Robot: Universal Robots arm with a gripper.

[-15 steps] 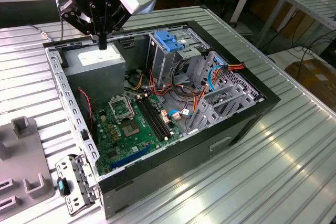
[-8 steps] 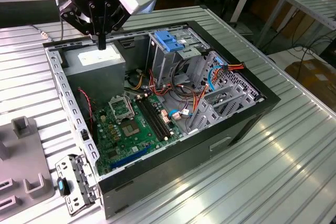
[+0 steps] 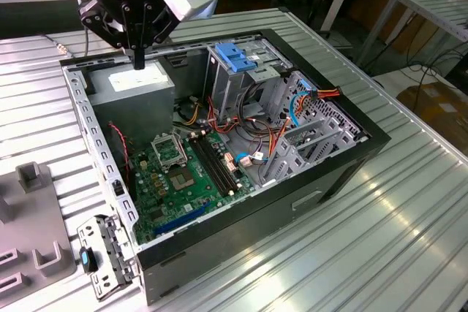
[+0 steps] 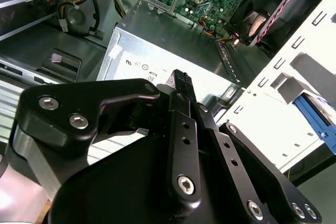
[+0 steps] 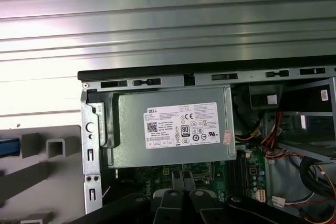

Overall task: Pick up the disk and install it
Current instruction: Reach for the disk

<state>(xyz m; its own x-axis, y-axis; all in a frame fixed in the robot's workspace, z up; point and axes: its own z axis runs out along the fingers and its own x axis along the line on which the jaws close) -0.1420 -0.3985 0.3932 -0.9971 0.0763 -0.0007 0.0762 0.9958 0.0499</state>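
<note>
Exterior view: the black robot gripper (image 3: 139, 58) hangs over the grey metal box with a white sticker (image 3: 131, 87), in a corner of the open black computer case (image 3: 322, 180). The claw is pinched narrow and holds nothing.

Second wrist view: a blue plastic edge shows beyond the case wall. I'd judge it's the blue-framed silver disk (image 4: 315, 116).

First wrist view: that blue edge (image 5: 8, 146) lies on the pale grey fixture plate (image 5: 63, 177), outside the case.

The pick-up isn't begun, I reckon. A grasp calls for parted fingers squared over the carrier.

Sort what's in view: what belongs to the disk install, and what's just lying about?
Job: gripper, shut and empty, above the grey box; open computer case; probably its blue-handled drive cage.
Not the job: motherboard; loose metal bracket beside the case; grey fixture.
</note>
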